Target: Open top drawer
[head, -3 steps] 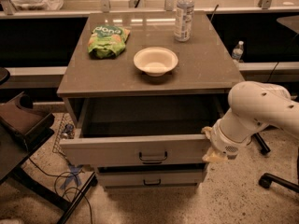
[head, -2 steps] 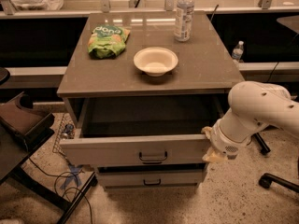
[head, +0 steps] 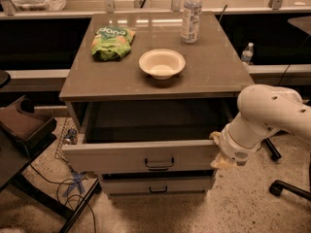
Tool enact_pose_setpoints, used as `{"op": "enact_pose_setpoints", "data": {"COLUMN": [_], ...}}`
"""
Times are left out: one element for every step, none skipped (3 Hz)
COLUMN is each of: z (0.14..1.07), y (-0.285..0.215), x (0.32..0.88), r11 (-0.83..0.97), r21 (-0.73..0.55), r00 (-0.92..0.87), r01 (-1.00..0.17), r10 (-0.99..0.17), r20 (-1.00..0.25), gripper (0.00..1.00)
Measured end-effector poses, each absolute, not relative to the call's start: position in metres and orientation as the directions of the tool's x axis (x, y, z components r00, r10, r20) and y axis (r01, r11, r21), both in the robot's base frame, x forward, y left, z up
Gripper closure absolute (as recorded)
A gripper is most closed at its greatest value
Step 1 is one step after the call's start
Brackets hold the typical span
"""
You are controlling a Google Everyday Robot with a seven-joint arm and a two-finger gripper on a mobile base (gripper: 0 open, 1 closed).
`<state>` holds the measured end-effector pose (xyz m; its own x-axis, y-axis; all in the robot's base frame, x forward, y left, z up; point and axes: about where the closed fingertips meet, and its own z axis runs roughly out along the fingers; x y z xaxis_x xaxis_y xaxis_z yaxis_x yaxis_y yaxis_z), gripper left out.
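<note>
The top drawer (head: pixel 121 155) of the grey cabinet stands pulled out, its dark inside showing. Its small dark pull handle (head: pixel 159 164) sits in the middle of the grey front. A narrower drawer (head: pixel 155 185) below it is shut. My gripper (head: pixel 217 149) is at the right end of the top drawer's front, at the end of my white arm (head: pixel 265 115) that comes in from the right. Its yellowish fingertips (head: pixel 219 162) touch or nearly touch the drawer's right edge.
On the cabinet top (head: pixel 209 76) stand a white bowl (head: pixel 162 63), a green snack bag (head: pixel 112 42) and a water bottle (head: pixel 191 14). A dark chair (head: pixel 24 125) and cables (head: pixel 58 188) are at the left. Chair legs (head: pixel 286 188) are on the floor at the right.
</note>
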<state>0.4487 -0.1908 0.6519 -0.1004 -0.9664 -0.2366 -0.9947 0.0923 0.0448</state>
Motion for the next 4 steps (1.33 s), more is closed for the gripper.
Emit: {"op": "enact_pose_setpoints", "data": {"z": [0.6521,0.6522,0.6522,0.6522], "y": [-0.1907,-0.1906,-0.1905,-0.1905], "x": [0.4488,0.4487,0.4487,0.4487], "r11": [0.092,0.092,0.092,0.092], "r21": [0.045,0.045,0.045,0.045], "r00": [-0.1,-0.1,-0.1,-0.1], "r01": [-0.995,-0.995,-0.995,-0.995], "r10": [-0.966,-0.966,-0.966,-0.966], "r20": [-0.237,-0.237,-0.236,-0.236], "gripper": [1.0,1.0,1.0,0.82]}}
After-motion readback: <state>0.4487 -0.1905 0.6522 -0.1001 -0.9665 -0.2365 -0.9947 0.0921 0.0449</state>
